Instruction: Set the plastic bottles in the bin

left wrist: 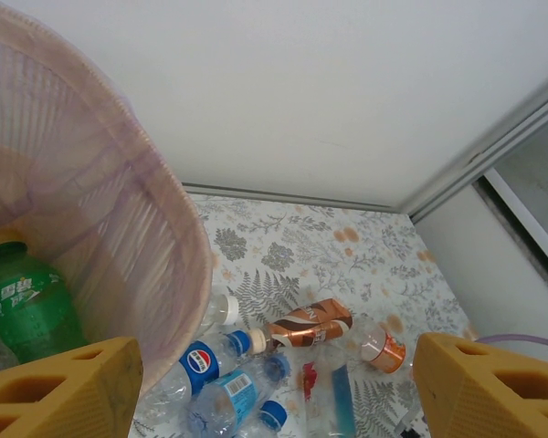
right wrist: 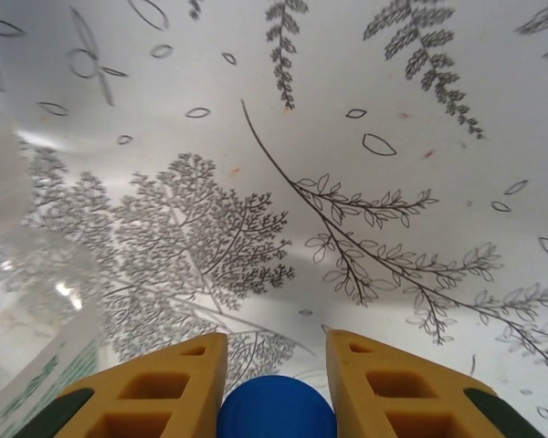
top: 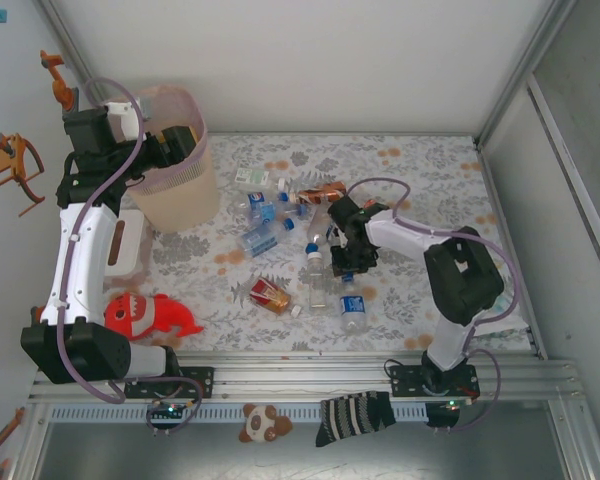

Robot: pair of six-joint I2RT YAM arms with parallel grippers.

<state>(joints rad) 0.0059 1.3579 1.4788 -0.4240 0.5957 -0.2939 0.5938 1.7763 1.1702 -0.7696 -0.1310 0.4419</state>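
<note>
Heads up: your right gripper [right wrist: 276, 363] is clenched on nothing more than a blue cap [right wrist: 276, 412], at the bottom of the right wrist view. The bottle's body is out of sight there, so I can't tell how deep the pinch goes. A cap is round and slick, and I'd guess the body will swing under it on the lift and could twist free and drop back among the loose bottles [top: 280, 215] mid-frame in the top view. A clear bottle [right wrist: 18, 274] also lies just beside your left-hand pad at the left edge, so it might get nudged or dragged as you rise.

The other worry is the bin [top: 185, 190] at upper left. Your left gripper [left wrist: 274, 388] hangs over its rim, spread wide and holding nothing, with a green bottle [left wrist: 27, 306] already inside. Bring the right arm across with that one parked there and they could bump, or the carried bottle could clip the rim and bounce out.
</note>
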